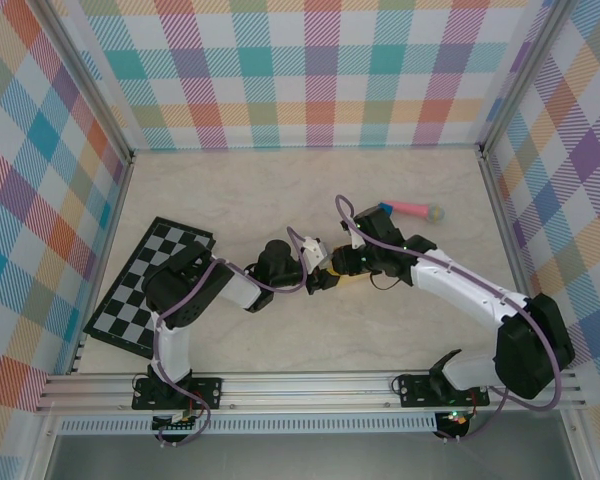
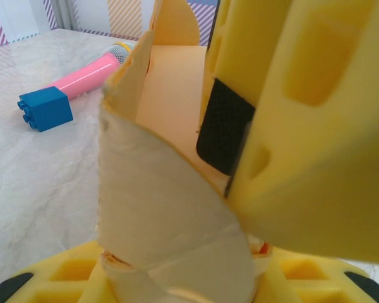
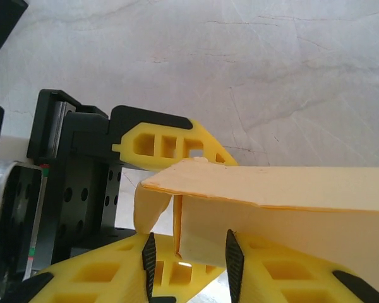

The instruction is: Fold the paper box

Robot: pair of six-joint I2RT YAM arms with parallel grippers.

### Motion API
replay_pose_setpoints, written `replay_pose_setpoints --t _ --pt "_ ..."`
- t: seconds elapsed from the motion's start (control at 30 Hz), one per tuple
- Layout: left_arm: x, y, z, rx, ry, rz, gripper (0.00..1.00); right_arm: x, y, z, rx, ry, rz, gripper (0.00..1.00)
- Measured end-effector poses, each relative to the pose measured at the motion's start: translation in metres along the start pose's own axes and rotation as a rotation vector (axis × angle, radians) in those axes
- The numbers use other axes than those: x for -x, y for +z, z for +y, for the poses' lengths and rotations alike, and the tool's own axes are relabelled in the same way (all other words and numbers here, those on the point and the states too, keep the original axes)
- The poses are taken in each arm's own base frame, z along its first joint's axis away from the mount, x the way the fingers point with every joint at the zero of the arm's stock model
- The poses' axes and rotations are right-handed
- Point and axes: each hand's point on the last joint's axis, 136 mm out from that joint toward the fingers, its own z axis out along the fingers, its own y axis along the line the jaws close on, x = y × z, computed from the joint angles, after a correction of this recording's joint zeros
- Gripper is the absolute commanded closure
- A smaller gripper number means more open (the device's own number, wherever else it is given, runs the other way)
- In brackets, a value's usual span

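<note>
- Two arms are reaching in from the near edge and bending toward each other, so that their wrists are meeting over the middle of the table (image 1: 280,190).
- One checkered board (image 1: 150,290) is lying flat at the near left, beside the left arm.
- One paper box (image 1: 355,284) is hanging half-folded between the two grippers at mid-table, flaps loose.
- The left gripper (image 1: 320,278) is pinching the box's end, with the jaws partly apart around the card.
- The right gripper (image 3: 189,252) is bracketing the same end, one pad (image 2: 222,126) lying against a wall; whether it is clamping, I cannot tell.
- One pink stick (image 1: 410,209) is lying farther back, its one blue block (image 2: 45,108) nearest the grippers.
</note>
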Motion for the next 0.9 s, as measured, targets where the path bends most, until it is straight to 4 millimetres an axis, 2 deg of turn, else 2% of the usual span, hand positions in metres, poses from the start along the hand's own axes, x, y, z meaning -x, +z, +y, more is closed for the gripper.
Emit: replay_pose_setpoints --t 0.07,0.27,0.4,0.53,0.7,0.9 --pt "0.002 0.000 0.000 0.001 0.004 -0.013 0.59 0.003 0.000 0.001 0.008 0.012 -0.010 0.58" --pt "0.003 0.005 0.003 0.003 -0.029 -0.026 0.55 0.007 -0.004 -0.003 0.025 0.038 -0.026 0.60" --pt "-0.004 0.013 0.011 0.029 -0.072 -0.021 0.51 0.009 -0.021 -0.009 0.060 0.061 -0.069 0.60" --pt "-0.009 0.016 0.014 0.040 -0.082 -0.041 0.49 0.013 -0.037 -0.003 0.106 0.041 -0.118 0.58" --pt "-0.022 0.019 0.014 0.041 -0.094 -0.032 0.49 0.011 -0.029 0.001 0.152 0.023 -0.125 0.57" --pt "-0.024 0.021 0.014 0.046 -0.099 -0.061 0.52 0.008 -0.010 -0.003 0.143 0.002 -0.094 0.58"
